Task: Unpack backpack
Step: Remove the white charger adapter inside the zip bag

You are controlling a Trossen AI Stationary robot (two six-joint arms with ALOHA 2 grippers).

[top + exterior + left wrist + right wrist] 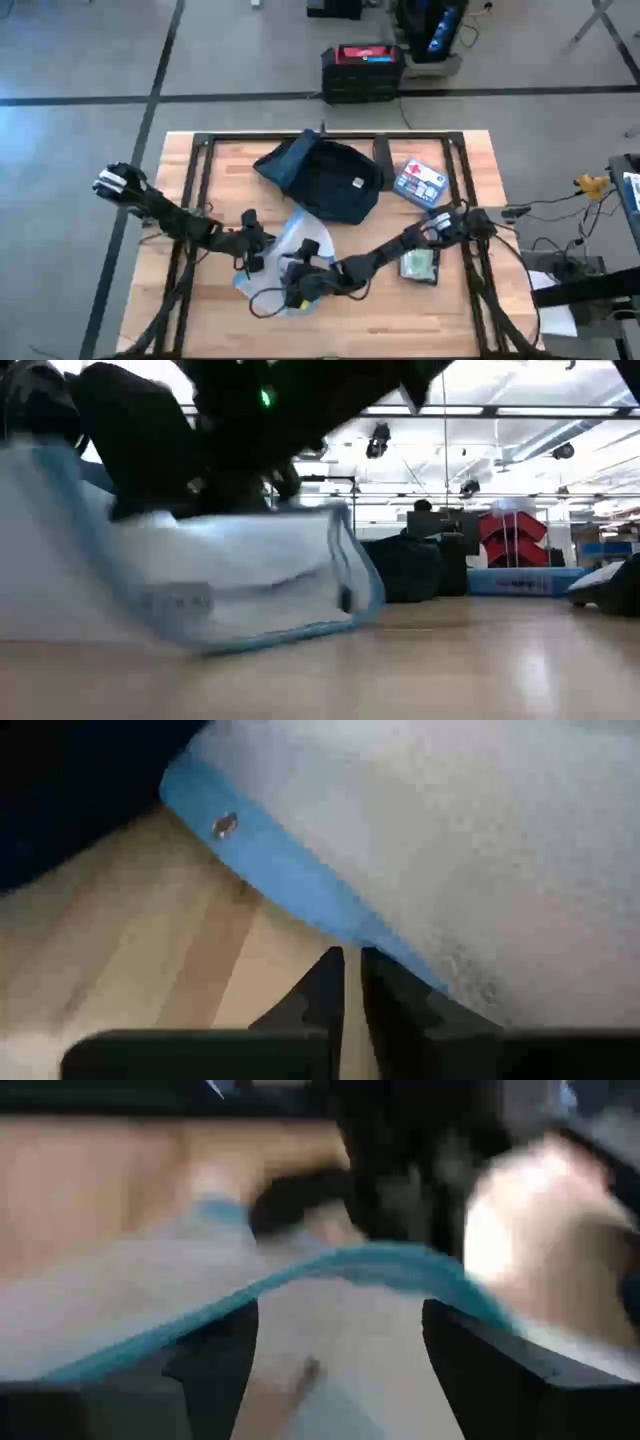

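- Right hand [297,290] is low over the front middle of the counter [450,310], its fingers [215,1355] apart, one on each side of the blue-trimmed edge of the clear pouch [290,245]; whether the fingers actually press on the pouch cannot be told.
- Left hand [250,262] sits just beside it, on the pouch's left edge, with its fingers [325,990] together; the left wrist view shows the tips right at the pouch's blue border, and only a thin slit shows between them (whether any fabric is pinched there is not clear).
- The backpack [325,178] lies behind both hands, toward the back middle of the counter, slumped flat with its small light logo patch facing up; it is near the pouch's far end but neither hand touches it.
- In the low view the pouch [200,590] fills the left half, with the dark arms above it, and the backpack [405,568] shows as a dark mound farther back.
- A small blue-and-white box [419,181] rests just to the right of the backpack.
- A flat greenish packet [419,263] lies at the right, under the right arm.
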